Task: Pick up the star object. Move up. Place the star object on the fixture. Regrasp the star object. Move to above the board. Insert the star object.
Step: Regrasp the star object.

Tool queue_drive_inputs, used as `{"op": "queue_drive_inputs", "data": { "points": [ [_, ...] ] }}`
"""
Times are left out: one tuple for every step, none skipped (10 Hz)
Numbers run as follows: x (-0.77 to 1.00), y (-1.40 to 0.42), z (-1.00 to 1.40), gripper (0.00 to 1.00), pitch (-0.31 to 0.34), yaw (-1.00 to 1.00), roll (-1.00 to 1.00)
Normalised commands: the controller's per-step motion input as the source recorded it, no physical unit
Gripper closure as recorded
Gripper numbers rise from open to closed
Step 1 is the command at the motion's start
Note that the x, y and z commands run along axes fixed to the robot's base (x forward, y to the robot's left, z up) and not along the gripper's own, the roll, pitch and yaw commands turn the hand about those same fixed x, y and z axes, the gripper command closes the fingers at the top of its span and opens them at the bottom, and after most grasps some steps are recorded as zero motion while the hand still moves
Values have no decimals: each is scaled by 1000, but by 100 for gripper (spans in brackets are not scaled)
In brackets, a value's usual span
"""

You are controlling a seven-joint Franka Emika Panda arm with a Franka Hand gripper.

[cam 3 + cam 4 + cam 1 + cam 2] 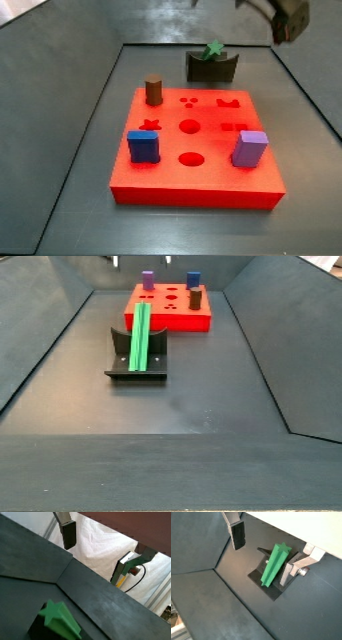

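Because the long green star-section bar (139,338) leans in the notch of the small dark olive-grey fixture (138,368) at centre left of a side view, it seems parked for a regrasp. Empty and spread, the gripper (264,547) hangs above it; the flat bright red board (198,150) waits beyond.

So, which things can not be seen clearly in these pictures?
- Claw: open and empty in both wrist views; cut off by the top edge in a side view.
- Star object on the fixture: its lower end is hidden by the fixture.
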Motion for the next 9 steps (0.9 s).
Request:
{"op": "queue_drive_inputs", "data": {
  "points": [
    [212,8,-1000,0,-5,134,113],
    [220,1,-1000,0,-14,118,113],
    [224,-8,-1000,0,-18,101,112],
    [229,-19,-1000,0,-19,88,109],
    [238,-31,-1000,0,-16,74,108],
    [218,-37,-887,0,-11,61,107],
    [178,-39,-688,0,1,52,105],
    [145,-38,-544,0,11,51,104],
    [117,-42,-402,0,15,54,107]
  ]
}}
